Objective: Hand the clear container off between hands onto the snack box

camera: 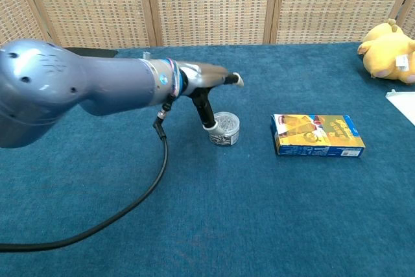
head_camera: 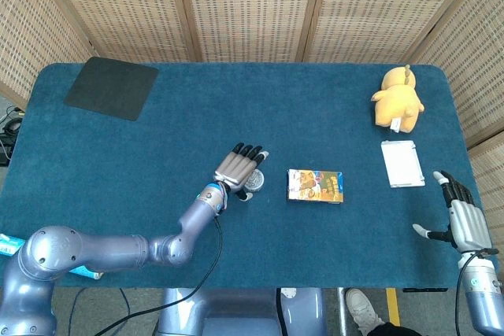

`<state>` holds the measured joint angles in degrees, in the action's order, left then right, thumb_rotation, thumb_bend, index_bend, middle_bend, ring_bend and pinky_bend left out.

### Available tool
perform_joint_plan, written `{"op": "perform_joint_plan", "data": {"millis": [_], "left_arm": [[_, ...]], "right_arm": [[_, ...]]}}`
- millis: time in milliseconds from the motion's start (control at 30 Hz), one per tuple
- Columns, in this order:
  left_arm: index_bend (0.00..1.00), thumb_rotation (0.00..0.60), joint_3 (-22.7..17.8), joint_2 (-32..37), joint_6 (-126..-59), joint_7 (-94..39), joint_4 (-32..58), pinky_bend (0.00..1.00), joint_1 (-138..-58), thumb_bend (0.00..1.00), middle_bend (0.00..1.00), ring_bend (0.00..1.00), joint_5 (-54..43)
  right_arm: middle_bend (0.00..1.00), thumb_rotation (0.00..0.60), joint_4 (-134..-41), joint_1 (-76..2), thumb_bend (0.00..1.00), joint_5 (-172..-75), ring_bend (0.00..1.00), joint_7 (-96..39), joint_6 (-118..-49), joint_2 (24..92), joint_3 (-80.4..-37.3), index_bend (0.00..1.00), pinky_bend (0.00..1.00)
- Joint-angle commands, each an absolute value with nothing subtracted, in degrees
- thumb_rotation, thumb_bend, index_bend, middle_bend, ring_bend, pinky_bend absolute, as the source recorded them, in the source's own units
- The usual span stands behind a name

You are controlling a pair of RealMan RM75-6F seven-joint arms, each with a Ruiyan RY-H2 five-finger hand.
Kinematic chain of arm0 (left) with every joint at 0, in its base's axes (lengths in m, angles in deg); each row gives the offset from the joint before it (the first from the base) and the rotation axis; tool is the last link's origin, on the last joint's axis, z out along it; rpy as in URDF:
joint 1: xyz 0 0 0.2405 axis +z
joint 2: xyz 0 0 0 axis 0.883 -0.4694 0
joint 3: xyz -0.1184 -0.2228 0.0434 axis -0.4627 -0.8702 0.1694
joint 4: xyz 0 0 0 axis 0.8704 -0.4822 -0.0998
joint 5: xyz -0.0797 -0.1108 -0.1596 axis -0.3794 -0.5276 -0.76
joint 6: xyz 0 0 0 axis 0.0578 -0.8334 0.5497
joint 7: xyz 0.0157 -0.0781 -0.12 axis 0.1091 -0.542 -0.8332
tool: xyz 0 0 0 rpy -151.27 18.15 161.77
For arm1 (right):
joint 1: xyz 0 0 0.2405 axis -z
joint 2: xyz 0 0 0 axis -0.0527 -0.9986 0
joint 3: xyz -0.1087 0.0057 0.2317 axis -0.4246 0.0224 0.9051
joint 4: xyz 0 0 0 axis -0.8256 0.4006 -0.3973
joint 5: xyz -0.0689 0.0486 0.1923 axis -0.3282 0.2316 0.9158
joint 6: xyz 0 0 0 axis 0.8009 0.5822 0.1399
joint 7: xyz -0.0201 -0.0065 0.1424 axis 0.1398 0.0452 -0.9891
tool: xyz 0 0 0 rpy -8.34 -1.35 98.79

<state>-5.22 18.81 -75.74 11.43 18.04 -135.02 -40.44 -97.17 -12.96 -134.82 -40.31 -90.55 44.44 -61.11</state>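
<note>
On the blue-carpeted table (head_camera: 142,139), the left hand (head_camera: 238,168) hovers with fingers spread and holding nothing, over the small clear round container (camera: 225,128) standing mid-table, left of the flat blue-and-yellow snack box (head_camera: 315,186). The right hand (head_camera: 461,218) rests open off the table's front right corner.

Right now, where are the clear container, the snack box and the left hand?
clear container (camera: 225,128): chest view, on its side wall.
snack box (head_camera: 315,185): head view, on its printed top face.
left hand (head_camera: 239,167): head view, on the back of the hand.
</note>
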Motion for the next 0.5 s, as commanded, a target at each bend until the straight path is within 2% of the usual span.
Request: {"op": "perform_joint_plan", "data": {"millis": [33, 200, 300, 400, 500], "left_arm": [[0.00, 0.521, -4.0, 15.2, -81.3, 9.0, 23.1, 0.00, -131.4, 0.24, 0.00, 0.00, -34.6], [0.00, 0.527, -0.8, 9.0, -93.6, 4.9, 31.8, 0.00, -123.2, 0.24, 0.00, 0.00, -24.1], [0.00, 0.550, 1.3, 4.9, -98.2, 3.3, 36.5, 0.00, -118.8, 0.24, 0.00, 0.00, -20.1], [0.00, 0.560, 5.5, -0.6, -105.3, 1.7, 42.8, 0.00, -112.5, 0.24, 0.00, 0.00, -14.1], [0.00, 0.555, 7.9, -2.8, -109.6, 1.2, 45.0, 0.00, -108.6, 0.24, 0.00, 0.00, -10.5]], "right_arm": [[0.00, 0.600, -97.2, -12.9, 0.00, -134.8, 0.00, -40.2, -90.8, 44.5, -61.1, 0.04, 0.00], [0.00, 0.600, -97.5, -12.8, 0.00, -135.1, 0.00, -39.2, -91.3, 44.6, -61.2, 0.04, 0.00], [0.00, 0.600, -97.9, -12.7, 0.00, -135.4, 0.00, -38.0, -91.9, 44.9, -61.3, 0.04, 0.00], [0.00, 0.600, -98.5, -12.7, 0.00, -135.9, 0.00, -36.0, -92.6, 45.2, -61.6, 0.04, 0.00], [0.00, 0.600, -99.0, -12.6, 0.00, -136.1, 0.00, -34.8, -93.1, 45.4, -61.7, 0.04, 0.00]]}}
